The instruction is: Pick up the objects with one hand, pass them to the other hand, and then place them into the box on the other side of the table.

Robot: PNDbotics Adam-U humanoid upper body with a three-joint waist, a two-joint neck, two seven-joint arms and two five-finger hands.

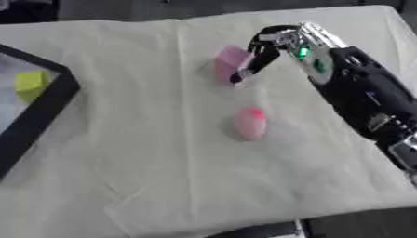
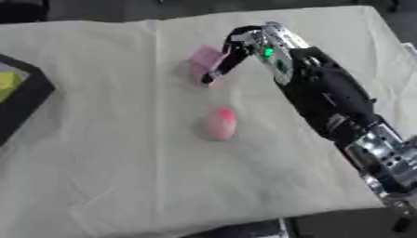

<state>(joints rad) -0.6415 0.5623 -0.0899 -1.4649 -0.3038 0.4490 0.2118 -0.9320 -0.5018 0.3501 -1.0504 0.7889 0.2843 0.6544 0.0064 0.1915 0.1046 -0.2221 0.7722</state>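
Note:
A pink block (image 1: 229,62) lies on the cream cloth near the table's middle back. My right hand (image 1: 262,51) reaches in from the right, its black fingers (image 1: 248,69) pointing down against the block's right side; whether they close round it I cannot tell. A pink rounded object with a red spot (image 1: 250,123) lies a little nearer to me, apart from the hand. At the left edge stands a black-rimmed box (image 1: 50,104) with a yellow-green object (image 1: 31,85) inside. My left hand shows in neither view.
The cream cloth (image 1: 163,167) covers the table and is wrinkled toward the front. A dark object (image 1: 260,231) pokes in at the bottom edge. The dark floor shows beyond the table's far edge.

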